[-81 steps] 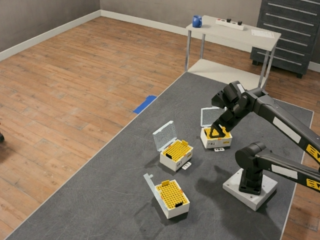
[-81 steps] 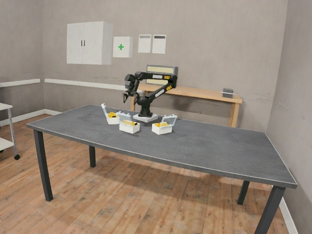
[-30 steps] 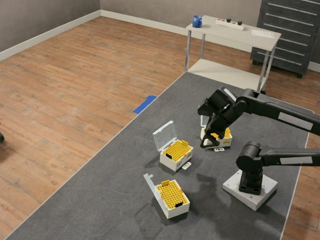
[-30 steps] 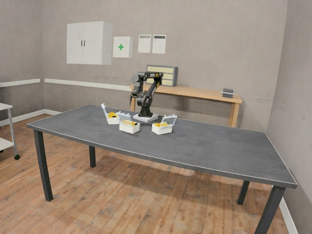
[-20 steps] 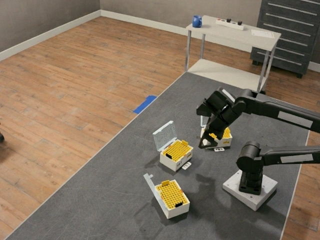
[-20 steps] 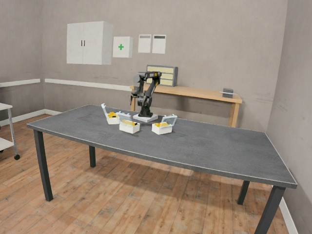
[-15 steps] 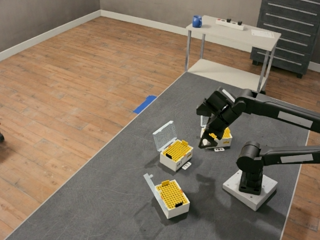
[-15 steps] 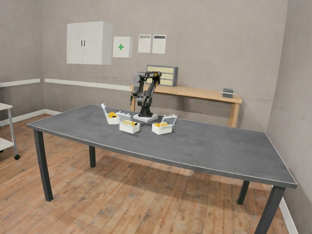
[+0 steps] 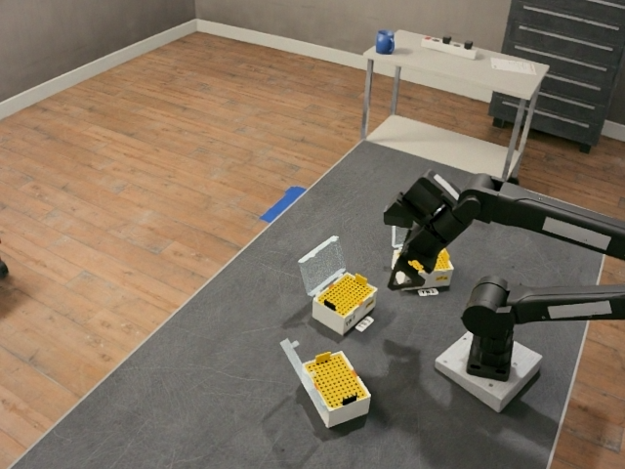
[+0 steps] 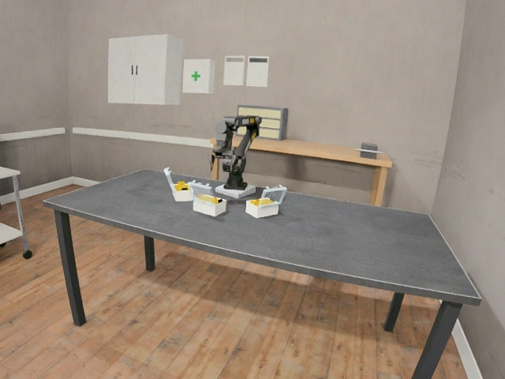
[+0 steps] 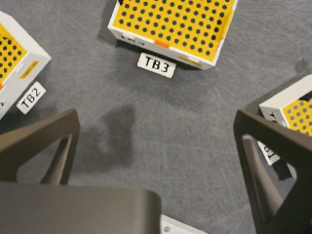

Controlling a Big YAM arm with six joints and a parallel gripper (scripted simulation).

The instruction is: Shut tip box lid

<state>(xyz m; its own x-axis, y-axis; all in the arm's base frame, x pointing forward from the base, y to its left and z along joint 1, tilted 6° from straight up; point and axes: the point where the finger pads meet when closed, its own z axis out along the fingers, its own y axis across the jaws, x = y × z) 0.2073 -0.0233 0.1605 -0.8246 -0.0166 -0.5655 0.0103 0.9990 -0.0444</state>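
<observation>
Three white tip boxes with yellow racks stand on the grey bench (image 9: 201, 404), all with their lids open. TB2 (image 9: 335, 378) (image 10: 262, 208) (image 11: 10, 54) is the nearest box in the top view. Its lid (image 9: 298, 368) stands up at its left side, and its label (image 11: 30, 97) lies beside it. TB3 (image 9: 346, 295) (image 10: 209, 204) (image 11: 175, 24) is the middle box, with its label (image 11: 156, 64) in front. TB1 (image 9: 437, 277) (image 10: 182, 192) (image 11: 292, 109) is partly behind the arm. My gripper (image 9: 403, 279) (image 11: 156, 117) is open and empty. It hovers over bare bench between the boxes, close to TB1 and apart from TB2.
The arm's white base plate (image 9: 454, 361) (image 11: 177, 226) sits right of the boxes. The bench's long edge runs along the left in the top view. A white cart (image 9: 454, 65) with a blue mug (image 9: 384, 41) stands beyond the far end.
</observation>
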